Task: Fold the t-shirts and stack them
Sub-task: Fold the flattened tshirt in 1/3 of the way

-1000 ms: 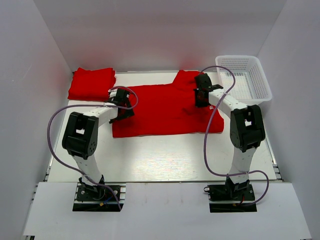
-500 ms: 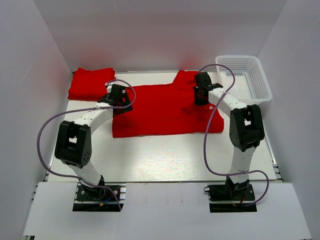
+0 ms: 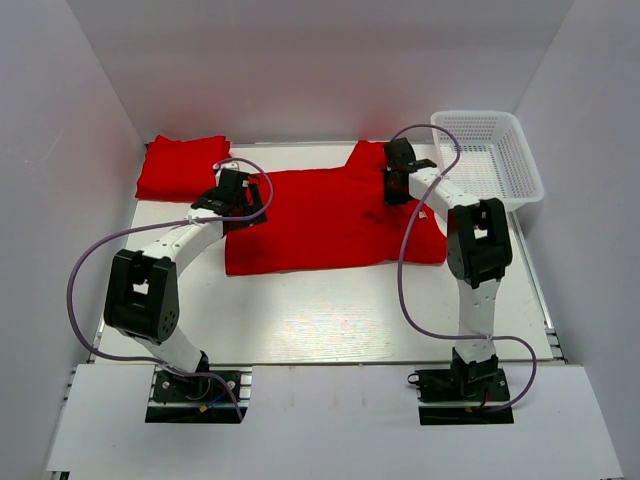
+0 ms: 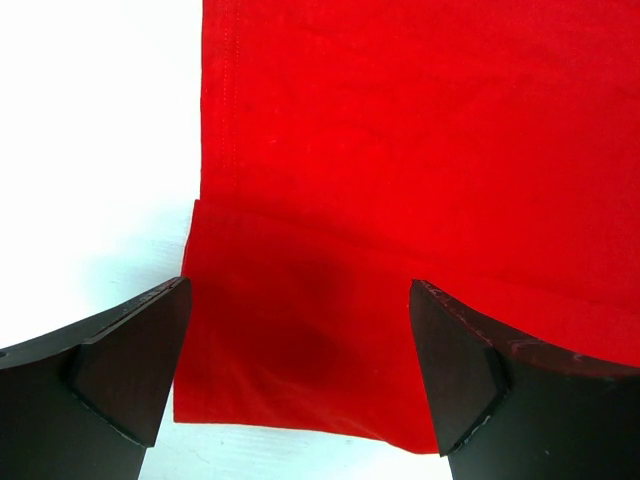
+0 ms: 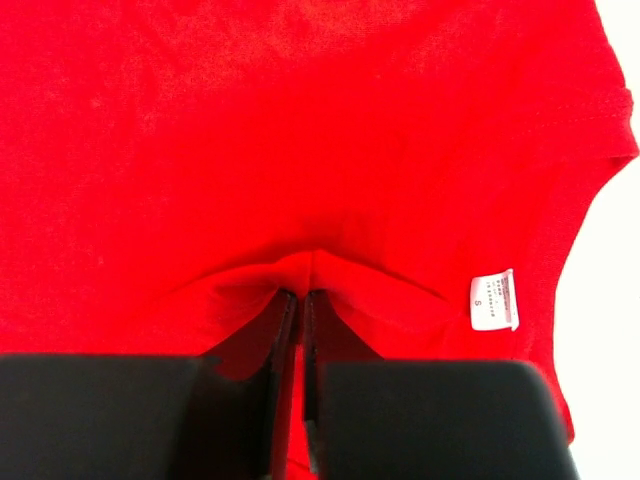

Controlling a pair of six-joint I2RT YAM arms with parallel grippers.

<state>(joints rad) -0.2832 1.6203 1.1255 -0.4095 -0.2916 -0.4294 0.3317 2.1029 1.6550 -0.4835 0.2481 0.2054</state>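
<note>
Right wrist view, lower centre: the right gripper [image 5: 300,298] pinches the spread t-shirt [image 5: 300,120]. The left gripper [image 4: 300,300] gapes empty over its edge and likely must grip before folding.

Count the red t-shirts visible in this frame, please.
2. One folded t-shirt lies at the far left; one spread t-shirt lies flat in the middle. The folded one may be a pile hiding more shirts; the pictures cannot settle that.
</note>
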